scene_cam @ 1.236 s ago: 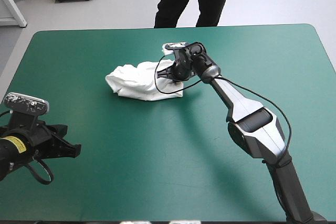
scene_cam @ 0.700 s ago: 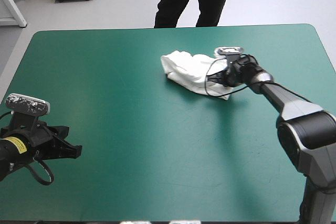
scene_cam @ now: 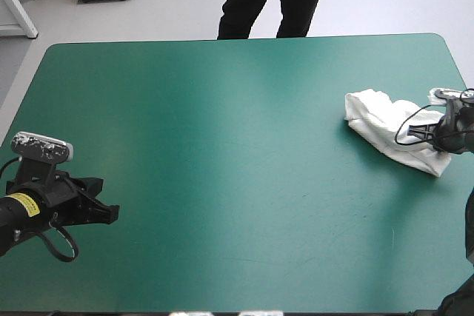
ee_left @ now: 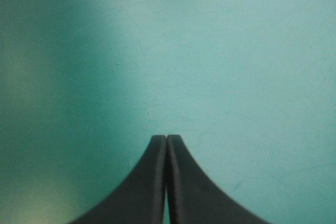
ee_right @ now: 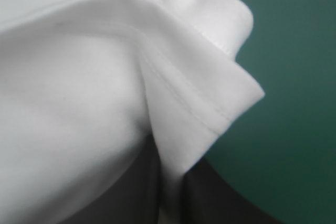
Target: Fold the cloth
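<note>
T-shirt dragged rightward, clamped in right tool.

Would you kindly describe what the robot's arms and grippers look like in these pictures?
The left arm is black with a yellow label bearing dark print. The left gripper has two broad black fingers, curved like fins. The right gripper is black too; its arm is mostly out of view.

The bare teal-green table cover is stretching open across the far, middle and near-right areas, leaving free passage there. A crumpled white short-sleeved T-shirt is blocking the right edge, the black-fingered right gripper clamping it there. The left gripper, black fingers pressed together, is occupying the near-left corner, well apart.
</note>
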Controlling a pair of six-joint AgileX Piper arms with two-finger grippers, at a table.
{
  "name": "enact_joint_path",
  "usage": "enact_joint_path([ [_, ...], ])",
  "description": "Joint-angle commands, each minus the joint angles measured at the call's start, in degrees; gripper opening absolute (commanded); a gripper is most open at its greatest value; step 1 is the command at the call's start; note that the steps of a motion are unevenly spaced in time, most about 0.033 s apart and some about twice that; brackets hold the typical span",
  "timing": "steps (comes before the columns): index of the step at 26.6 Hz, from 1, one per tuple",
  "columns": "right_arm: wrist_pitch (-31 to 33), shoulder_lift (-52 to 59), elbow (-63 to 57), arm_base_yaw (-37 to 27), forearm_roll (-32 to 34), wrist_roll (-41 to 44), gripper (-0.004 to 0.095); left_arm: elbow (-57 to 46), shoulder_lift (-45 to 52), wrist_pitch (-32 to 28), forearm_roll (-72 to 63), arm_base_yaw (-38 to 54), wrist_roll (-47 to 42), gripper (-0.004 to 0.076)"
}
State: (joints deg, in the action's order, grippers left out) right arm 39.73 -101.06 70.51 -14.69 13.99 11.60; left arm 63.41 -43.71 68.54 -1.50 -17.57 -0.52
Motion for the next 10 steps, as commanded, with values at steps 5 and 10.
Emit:
enact_joint_path([
  [5,-0.2,3.1,1.1,-2.6,0.6,-1.4,-0.001,1.3,-0.1,-5.4,-1.9,0.0,-0.5,-0.0009],
  [10,1.4,3.1,1.8,-2.6,0.5,-2.2,0.0241,1.3,-0.1,-5.5,-1.9,0.0,-0.5,-0.0009],
])
